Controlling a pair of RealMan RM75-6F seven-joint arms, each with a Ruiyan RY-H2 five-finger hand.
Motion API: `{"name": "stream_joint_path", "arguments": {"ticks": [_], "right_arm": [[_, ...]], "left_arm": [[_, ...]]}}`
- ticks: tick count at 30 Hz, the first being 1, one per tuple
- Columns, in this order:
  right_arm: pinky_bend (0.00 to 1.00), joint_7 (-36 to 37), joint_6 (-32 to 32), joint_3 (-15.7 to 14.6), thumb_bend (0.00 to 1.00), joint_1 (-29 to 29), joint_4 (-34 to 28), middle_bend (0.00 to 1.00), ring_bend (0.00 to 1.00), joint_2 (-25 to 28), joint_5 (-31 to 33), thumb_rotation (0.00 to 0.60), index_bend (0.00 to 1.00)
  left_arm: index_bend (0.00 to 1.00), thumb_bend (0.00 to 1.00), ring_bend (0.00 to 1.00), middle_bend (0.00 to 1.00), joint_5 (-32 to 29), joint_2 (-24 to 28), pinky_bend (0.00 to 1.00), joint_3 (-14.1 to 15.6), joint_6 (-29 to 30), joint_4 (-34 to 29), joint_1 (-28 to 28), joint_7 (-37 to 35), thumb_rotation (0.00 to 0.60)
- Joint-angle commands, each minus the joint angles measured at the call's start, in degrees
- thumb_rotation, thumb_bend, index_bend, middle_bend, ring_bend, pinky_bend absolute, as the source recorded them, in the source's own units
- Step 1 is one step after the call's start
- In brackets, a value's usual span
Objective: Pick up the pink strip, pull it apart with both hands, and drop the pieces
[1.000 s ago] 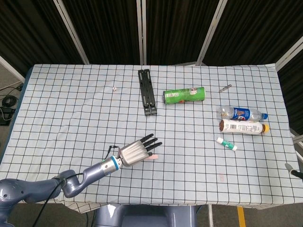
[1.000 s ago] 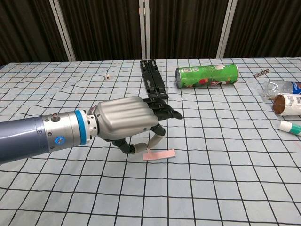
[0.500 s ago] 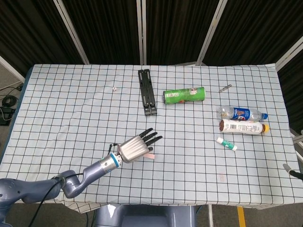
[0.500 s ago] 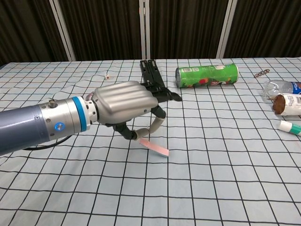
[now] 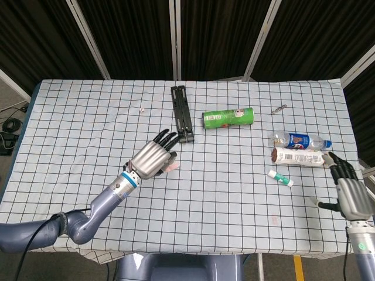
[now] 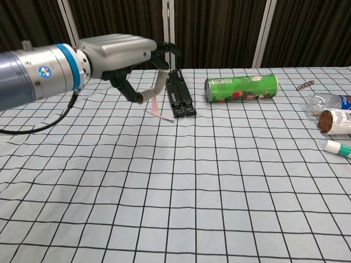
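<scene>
The left hand (image 6: 118, 55) is raised above the checked worktop (image 6: 219, 181), thumb and a finger pinching the pink strip (image 6: 159, 112), which hangs tilted, flat and pale, clear of the cloth. The right hand (image 5: 350, 193) hovers at the worktop's right edge, fingers spread, holding nothing

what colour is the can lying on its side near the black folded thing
Green, with a grey metal end; the can shows best in the chest view.
</scene>
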Motion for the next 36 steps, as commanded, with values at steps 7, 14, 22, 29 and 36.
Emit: {"name": "stream_joint_path", "arguments": {"ticks": [7,14,22,29,36], "right_arm": [[0.00,-1.0,-16.8,7.6,0.04,14.8,-8.8,0.04,0.00,-4.0,11.6,0.600,0.25],[0.00,-6.2,-23.3,9.9,0.04,22.1,-9.5,0.05,0.00,-8.0,22.3,0.600,0.31],[0.00,-12.9,-20.4,11.2,0.06,27.8,-7.6,0.06,0.00,-15.3,30.7,0.600,0.38],[0.00,-15.0,-17.8,11.4,0.06,29.8,-5.9,0.08,0.00,-19.5,31.6,0.600,0.43],[0.00,-16.0,-17.2,11.4,0.07,31.0,-5.0,0.09,0.00,-21.9,32.4,0.600,0.45]], "left_arm": [[0.83,0.50,0.00,0.00,-16.7,3.6,0.00,-6.4,4.3,-9.0,-4.6,10.4,0.600],[0.83,0.50,0.00,0.00,-22.1,1.8,0.00,-8.1,5.6,-7.9,-8.4,10.6,0.600],[0.84,0.50,0.00,0.00,-29.0,0.2,0.00,-8.4,6.9,-6.3,-12.7,12.5,0.600],[0.84,0.50,0.00,0.00,-33.2,-1.1,0.00,-8.9,7.5,-5.5,-14.6,11.5,0.600],[0.84,0.50,0.00,0.00,-36.1,-1.8,0.00,-9.4,7.4,-5.0,-15.9,9.9,0.600]]}}
